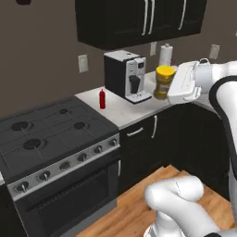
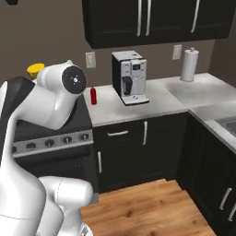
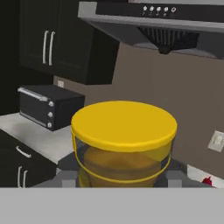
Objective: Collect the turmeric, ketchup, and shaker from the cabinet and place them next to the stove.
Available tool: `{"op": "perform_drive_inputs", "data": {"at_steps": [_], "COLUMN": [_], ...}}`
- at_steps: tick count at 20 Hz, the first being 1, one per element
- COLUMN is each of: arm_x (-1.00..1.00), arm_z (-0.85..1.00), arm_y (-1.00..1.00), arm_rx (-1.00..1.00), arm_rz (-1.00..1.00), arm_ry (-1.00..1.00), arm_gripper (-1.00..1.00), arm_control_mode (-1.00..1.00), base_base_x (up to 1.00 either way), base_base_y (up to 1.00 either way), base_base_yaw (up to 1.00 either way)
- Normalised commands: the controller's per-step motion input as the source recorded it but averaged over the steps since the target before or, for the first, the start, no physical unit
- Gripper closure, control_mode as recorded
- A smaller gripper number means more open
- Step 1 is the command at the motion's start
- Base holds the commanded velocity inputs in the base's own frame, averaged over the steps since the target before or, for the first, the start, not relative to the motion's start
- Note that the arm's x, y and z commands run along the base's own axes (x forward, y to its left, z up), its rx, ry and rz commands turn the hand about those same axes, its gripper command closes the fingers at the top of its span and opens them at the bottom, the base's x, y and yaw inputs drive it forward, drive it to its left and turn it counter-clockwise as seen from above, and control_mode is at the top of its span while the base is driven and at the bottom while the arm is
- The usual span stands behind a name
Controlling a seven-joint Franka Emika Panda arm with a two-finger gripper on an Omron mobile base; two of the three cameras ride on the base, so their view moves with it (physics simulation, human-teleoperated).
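The turmeric, an amber jar under a wide yellow cap, is carried in the air at the end of the white arm. The hand view looks straight at its cap, with the gripper seated low against the jar's sides, one dark pad on each flank. The jaws are clamped on the jar. In the right base view only the yellow cap shows, behind the arm's wrist joint.

The ketchup stands upright on the pale counter, just beside the right edge of the stove. A coffee machine stands on the same counter, to the right of the ketchup and apart from it. A paper towel roll stands further along, by the wall. Black wall cabinets with doors closed hang above.

In the hand view, a dark toaster oven sits on a counter at left, and a range hood spans the top.
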Motion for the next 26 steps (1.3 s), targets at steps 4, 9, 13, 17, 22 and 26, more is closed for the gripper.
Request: {"op": "perform_drive_inputs", "data": {"at_steps": [4, 9, 13, 17, 22, 26], "arm_x": [0.0, 0.0, 0.0, 0.0, 0.0, 0.0], "arm_z": [0.0, 0.0, 0.0, 0.0, 0.0, 0.0], "arm_y": [0.0, 0.0, 0.0, 0.0, 0.0, 0.0], "arm_rx": [0.0, 0.0, 0.0, 0.0, 0.0, 0.0], "arm_rz": [0.0, 0.0, 0.0, 0.0, 0.0, 0.0], "arm_ry": [0.0, 0.0, 0.0, 0.0, 0.0, 0.0], "arm_gripper": [1.0, 1.0, 1.0, 1.0, 1.0, 1.0], "arm_control_mode": [1.0, 1.0, 1.0, 1.0, 1.0, 1.0], "base_base_x": [0.89, 0.63, 0.39, 0.45, 0.56, 0.54], "base_base_y": [0.0, -0.14, -0.48, -0.44, -0.17, -0.08], "base_base_yaw": [0.37, 0.35, 0.26, 0.23, 0.26, 0.27]}}
